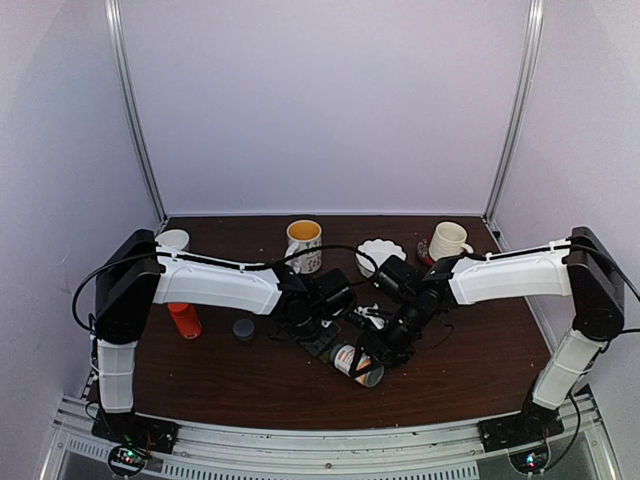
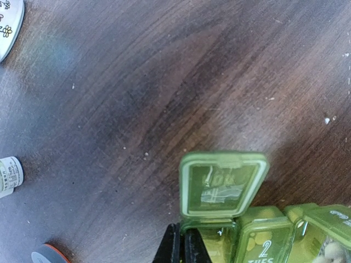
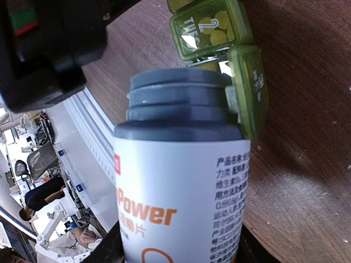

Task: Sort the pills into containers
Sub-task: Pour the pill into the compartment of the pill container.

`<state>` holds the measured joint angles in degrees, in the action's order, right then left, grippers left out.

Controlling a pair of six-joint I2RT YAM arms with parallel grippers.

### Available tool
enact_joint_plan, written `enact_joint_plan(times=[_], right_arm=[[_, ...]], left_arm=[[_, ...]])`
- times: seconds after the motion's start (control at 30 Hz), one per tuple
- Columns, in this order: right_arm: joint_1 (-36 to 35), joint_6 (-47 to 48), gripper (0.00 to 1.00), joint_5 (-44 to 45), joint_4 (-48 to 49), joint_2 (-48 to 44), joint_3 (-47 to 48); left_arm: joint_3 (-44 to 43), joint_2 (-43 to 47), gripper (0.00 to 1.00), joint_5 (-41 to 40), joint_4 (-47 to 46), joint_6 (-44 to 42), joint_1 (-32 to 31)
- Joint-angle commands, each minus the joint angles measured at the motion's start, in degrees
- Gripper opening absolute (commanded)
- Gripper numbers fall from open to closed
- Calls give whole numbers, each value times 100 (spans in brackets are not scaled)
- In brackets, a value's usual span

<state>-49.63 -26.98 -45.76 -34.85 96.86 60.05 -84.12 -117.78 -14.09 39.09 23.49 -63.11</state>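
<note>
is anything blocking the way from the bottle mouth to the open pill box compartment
Nothing visible does. The bottle, uncapped, has its mouth right at the pill box; the open lid stands beside the neck, not across it.

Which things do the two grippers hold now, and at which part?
Right gripper holds the open white bottle around its body. Left gripper is shut at the pill box edge; a hold cannot be told.
</note>
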Motion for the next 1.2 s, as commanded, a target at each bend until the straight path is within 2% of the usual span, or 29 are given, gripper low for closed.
enact_joint_plan(times=[0.0, 0.47, 0.8, 1.0, 1.17], right_arm=[[32, 37, 0, 11, 43, 265, -137], [67, 147, 0, 57, -613, -112, 520], [67, 158, 0, -35, -102, 501, -89], [85, 245, 0, 51, -386, 326, 170], [87, 278, 0, 21, -250, 300, 89]], left_arm=[[-38, -62, 0, 37, -67, -35, -39], [-19, -61, 0, 53, -65, -29, -43], [-50, -63, 0, 72, -58, -59, -43], [-62, -65, 0, 64, -66, -46, -43], [-61, -61, 0, 70, -68, -37, -43]])
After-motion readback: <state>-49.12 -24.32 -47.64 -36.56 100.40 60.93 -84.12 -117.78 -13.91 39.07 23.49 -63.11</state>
